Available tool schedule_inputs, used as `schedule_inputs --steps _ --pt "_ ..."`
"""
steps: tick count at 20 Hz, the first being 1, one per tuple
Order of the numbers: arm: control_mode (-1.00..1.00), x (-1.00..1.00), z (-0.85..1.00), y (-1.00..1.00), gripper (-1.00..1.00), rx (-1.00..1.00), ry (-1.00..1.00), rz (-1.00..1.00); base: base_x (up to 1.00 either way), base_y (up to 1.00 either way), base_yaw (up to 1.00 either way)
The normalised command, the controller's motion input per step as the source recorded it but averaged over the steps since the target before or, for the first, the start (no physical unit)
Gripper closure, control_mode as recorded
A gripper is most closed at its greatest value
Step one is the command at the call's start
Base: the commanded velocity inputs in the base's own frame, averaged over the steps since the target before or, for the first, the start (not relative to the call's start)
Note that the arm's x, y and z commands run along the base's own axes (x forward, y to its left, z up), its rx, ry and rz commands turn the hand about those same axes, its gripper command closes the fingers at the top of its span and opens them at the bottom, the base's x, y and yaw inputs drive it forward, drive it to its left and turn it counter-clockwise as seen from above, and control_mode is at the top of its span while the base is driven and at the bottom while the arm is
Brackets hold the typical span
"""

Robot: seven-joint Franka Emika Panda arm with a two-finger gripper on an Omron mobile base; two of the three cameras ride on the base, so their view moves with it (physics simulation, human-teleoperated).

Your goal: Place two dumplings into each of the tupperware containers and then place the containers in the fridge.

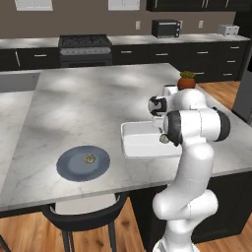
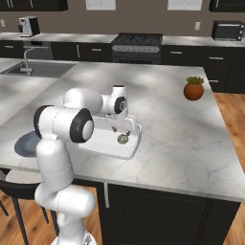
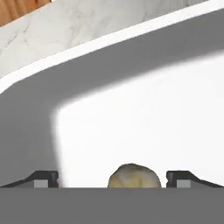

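White tray: I see one tupperware container lying flat on the marble island counter, near the counter's front edge. I take this tray as my landmark for everything else.
Gripper: my gripper hangs low over the tray's interior, pointing down into it. In the hand view both fingertips stand well apart, one on either side of a dumpling, neither one touching it, so the hand is spread wide and grips nothing.
Dumpling in the tray: one olive-beige dumpling sits on the tray floor between the fingertips, towards the tray's right end in the right base view.
Second dumpling: another dumpling rests in the middle of a round blue-grey plate, which lies on the counter well to the left of the tray in the left base view.
Tray wall: in the hand view the white rim curves around a rounded corner beyond the dumpling, with marble behind it.
Plant: a small potted plant stands on the counter, well apart from the tray, towards the far right corner.
Fridge: a grey edge at the right border of the left base view may be the fridge; I cannot tell for sure.
Arm: my white arm bends over the tray from the front of the counter, hiding the tray's right end in the left base view.
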Motion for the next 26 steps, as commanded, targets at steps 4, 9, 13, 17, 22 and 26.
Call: schedule_inputs --steps 4,9,13,17,22,26 --pt "-1.0 -0.65 0.65 0.83 -1.0 -0.17 -0.01 0.49 0.0 0.0 0.0" --pt "-1.0 -0.88 0.62 0.55 -1.0 -0.11 -0.15 0.4 0.0 0.0 0.0" --pt "-1.0 -1.0 0.72 0.12 -1.0 0.03 -0.33 0.29 0.0 0.0 0.0" --pt "-1.0 -1.0 0.79 0.1 -1.0 0.05 -0.28 0.28 0.0 0.0 0.0" --pt "-1.0 -1.0 0.6 0.17 -1.0 0.07 -0.22 0.28 0.0 0.0 0.0" --pt "-1.0 -0.71 0.72 0.78 -1.0 -0.09 0.13 0.26 0.0 0.0 0.0"
